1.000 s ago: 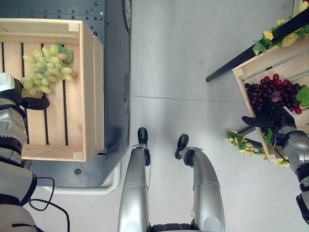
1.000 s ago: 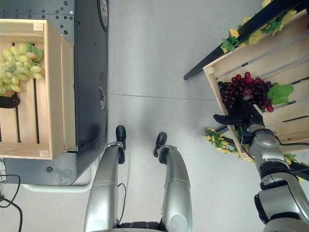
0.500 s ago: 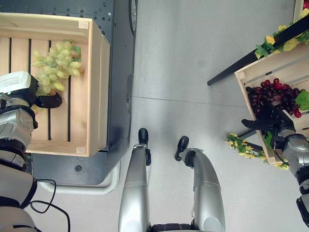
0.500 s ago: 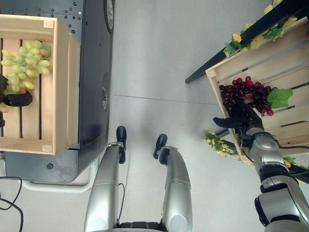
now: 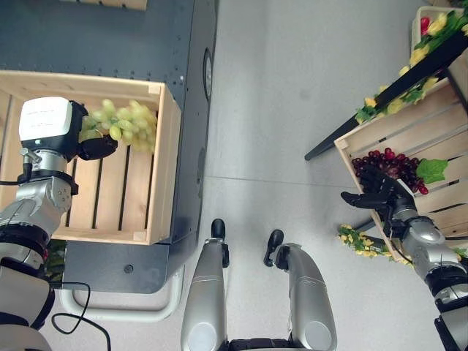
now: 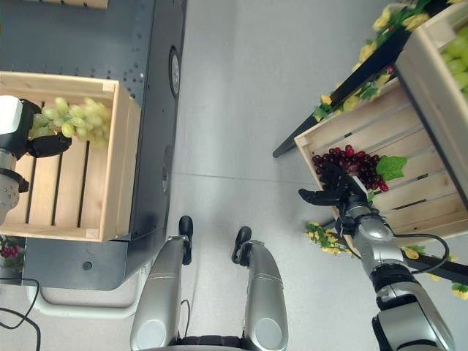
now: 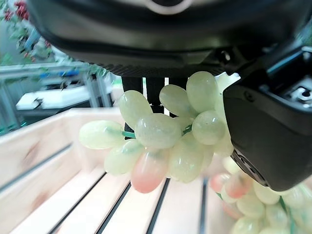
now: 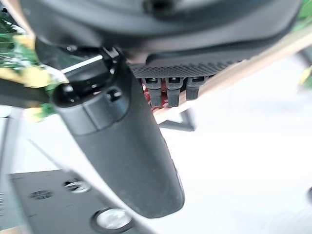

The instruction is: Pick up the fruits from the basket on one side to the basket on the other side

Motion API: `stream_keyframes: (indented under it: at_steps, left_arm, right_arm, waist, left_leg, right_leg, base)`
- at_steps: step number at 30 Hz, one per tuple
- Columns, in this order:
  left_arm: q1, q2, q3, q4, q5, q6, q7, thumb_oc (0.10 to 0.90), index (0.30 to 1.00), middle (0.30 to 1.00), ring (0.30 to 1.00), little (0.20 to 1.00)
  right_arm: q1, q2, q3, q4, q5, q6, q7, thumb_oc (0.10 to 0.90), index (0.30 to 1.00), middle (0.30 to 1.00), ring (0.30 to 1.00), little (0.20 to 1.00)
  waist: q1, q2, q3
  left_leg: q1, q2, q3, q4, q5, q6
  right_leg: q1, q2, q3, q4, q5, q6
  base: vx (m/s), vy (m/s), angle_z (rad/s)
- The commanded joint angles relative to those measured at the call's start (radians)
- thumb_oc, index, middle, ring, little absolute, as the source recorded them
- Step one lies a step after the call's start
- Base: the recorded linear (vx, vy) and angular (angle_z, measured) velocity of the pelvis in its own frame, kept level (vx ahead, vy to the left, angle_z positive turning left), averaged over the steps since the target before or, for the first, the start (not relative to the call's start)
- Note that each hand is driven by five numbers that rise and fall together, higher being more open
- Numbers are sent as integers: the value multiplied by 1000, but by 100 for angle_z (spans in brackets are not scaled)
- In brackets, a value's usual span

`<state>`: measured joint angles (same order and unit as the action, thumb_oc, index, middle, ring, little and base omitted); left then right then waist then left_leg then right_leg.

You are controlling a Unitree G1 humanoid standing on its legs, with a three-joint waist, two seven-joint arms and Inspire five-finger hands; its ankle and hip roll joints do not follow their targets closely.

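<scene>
Green grapes (image 5: 124, 126) hang from our left hand (image 5: 93, 146) in the left eye view, over the far end of the left crate (image 5: 164, 183). Half a second ago that bunch sat lower among the slats with our thumb beside it; the whole picture has also shifted, so part of that is the head turning. We judge the bunch is lifted clear now, ready to travel.

In the right eye view, our right hand (image 6: 338, 189) is rising over the red grapes (image 6: 351, 165) in the right crate (image 6: 311, 142), fingers over the cluster, thumb spread out sideways past the rim. It lay on the cluster half a second ago.

From the left wrist view, our fingers and thumb pinch the green grapes (image 7: 165, 136) at the top of the bunch, which dangles above the slats; more grapes show lower down, past the thumb.

From the right wrist view, our thumb (image 8: 126, 146) stands out straight and the fingers reach toward a red patch; whether they grip, we cannot tell.
</scene>
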<state>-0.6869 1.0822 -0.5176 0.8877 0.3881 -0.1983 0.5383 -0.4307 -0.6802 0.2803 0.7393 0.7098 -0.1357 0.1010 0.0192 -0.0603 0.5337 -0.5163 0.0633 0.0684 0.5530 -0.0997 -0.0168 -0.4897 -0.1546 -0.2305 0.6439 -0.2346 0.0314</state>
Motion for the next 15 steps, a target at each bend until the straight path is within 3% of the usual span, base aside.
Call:
stream_keyframes:
  at_steps: [1, 6, 9, 15]
  left_arm:
    - [13, 64, 178, -93, 25, -11, 158, 400, 300, 300, 300, 300]
    - [186, 60, 291, -234, 62, -35, 196, 400, 300, 300, 300, 300]
    - [240, 75, 331, -283, 100, -54, 196, 400, 300, 300, 300, 300]
    - [265, 109, 352, -369, 117, -63, 221, 400, 300, 300, 300, 300]
  right_arm:
    - [10, -24, -96, -148, -32, -80, -77, 800, 900, 900, 900, 900]
    - [128, 39, -100, -274, -113, -89, -126, 800, 900, 900, 900, 900]
    - [164, 46, -98, -319, -175, -73, -174, 800, 900, 900, 900, 900]
    - [182, 55, -90, -403, -190, -41, -181, 800, 900, 900, 900, 900]
  waist:
    - [15, 61, -49]
    - [4, 75, -154]
    - [-1, 87, -229]
    - [-10, 112, -327]
  left_leg:
    - [204, -92, 50, -125, -77, 49]
    - [345, -118, 28, -256, -50, 38]
    - [434, -127, 24, -343, -33, 31]
    - [527, -132, 12, -437, -10, 28]
  right_leg:
    - [136, 23, 27, -132, 60, -6]
    - [292, 40, 31, -285, 82, 3]
    - [396, 52, 32, -394, 99, 10]
    - [496, 70, 45, -501, 130, 10]
  base:
    - [59, -4, -10]
    - [73, -37, -1]
    - [127, -60, -1]
    - [83, -45, 1]
